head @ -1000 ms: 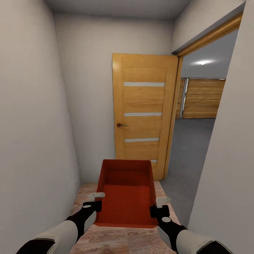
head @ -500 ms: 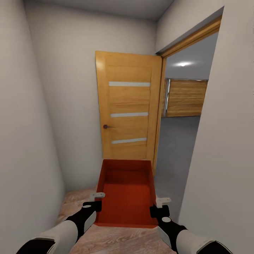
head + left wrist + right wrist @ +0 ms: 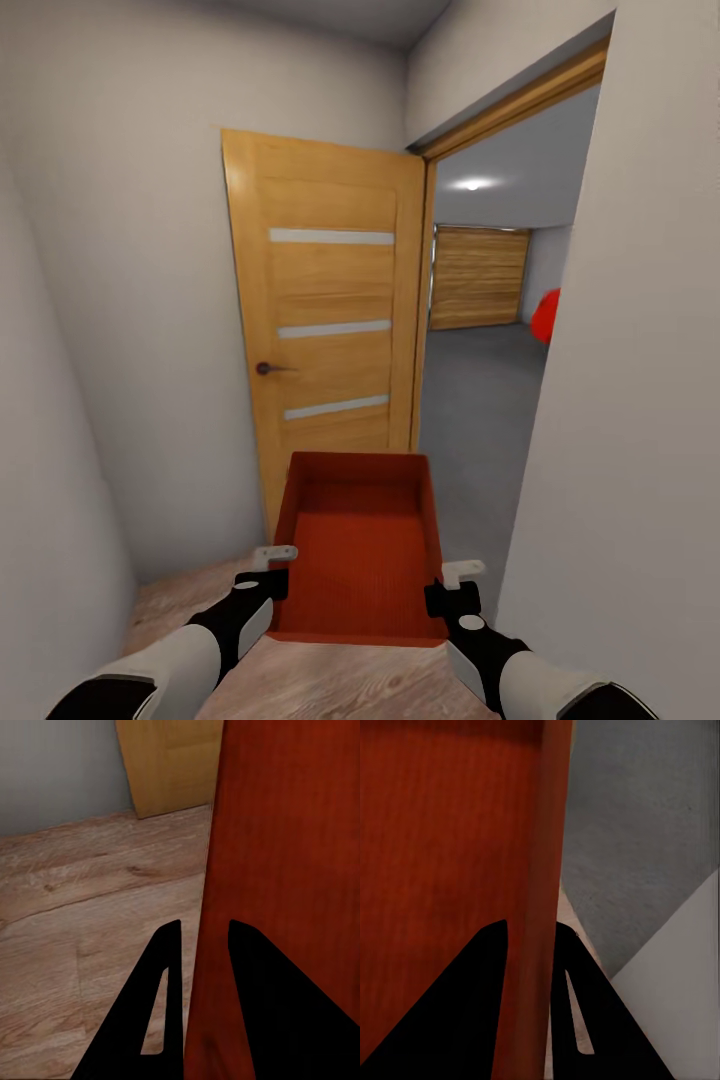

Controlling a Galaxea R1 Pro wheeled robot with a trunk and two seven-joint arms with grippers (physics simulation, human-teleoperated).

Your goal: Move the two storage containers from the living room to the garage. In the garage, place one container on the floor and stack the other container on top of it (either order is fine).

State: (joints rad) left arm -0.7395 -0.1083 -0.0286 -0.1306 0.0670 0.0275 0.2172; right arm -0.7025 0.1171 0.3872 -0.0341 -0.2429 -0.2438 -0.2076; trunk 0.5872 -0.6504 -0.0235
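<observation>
Head view: both grippers, left [image 3: 272,567] and right [image 3: 452,585], pinched one bin's [image 3: 360,550] side walls between their fingers (mid-carry); next, probably through the doorway [image 3: 490,330].

View swung rightward; red car [image 3: 546,316] newly visible through doorway [image 3: 490,330]

Red car [image 3: 547,316] mostly hidden behind wall [image 3: 630,400]; garage door [image 3: 478,277] partly hidden.
</observation>
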